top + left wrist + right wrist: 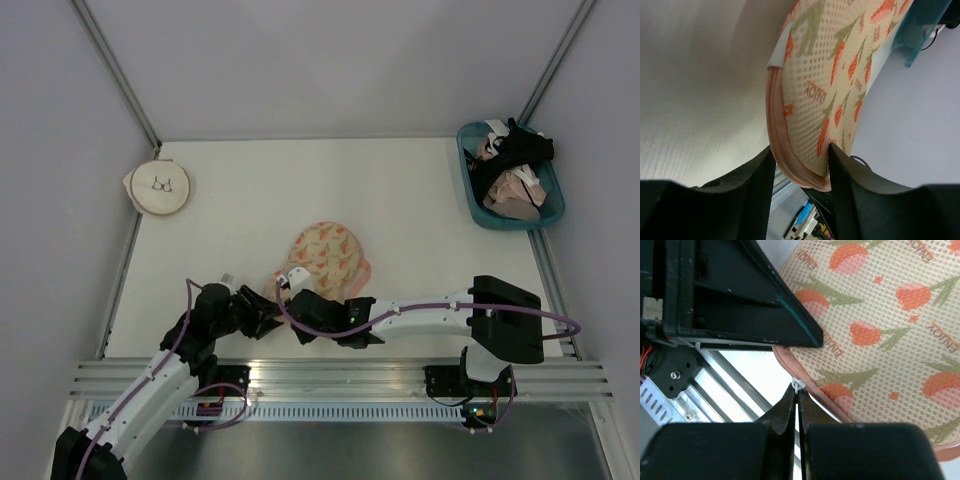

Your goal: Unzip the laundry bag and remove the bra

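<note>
Laundry bag (pixel 328 252), oval peach carrot-print mesh: left gripper (pixel 801 150) closing on rim, right gripper (pixel 796 396) pinches white zipper pull (pixel 798 385), insides hidden.

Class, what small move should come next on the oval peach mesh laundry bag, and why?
Probably the right gripper should draw the white zipper pull along the rim of the peach laundry bag: it pinches that pull, and the left gripper is closing on the bag's edge as a brace.

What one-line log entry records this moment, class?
phase: unzip start | left fingers: closing on laundry bag rim | right fingers: shut on zipper pull | bra: not visible
</note>
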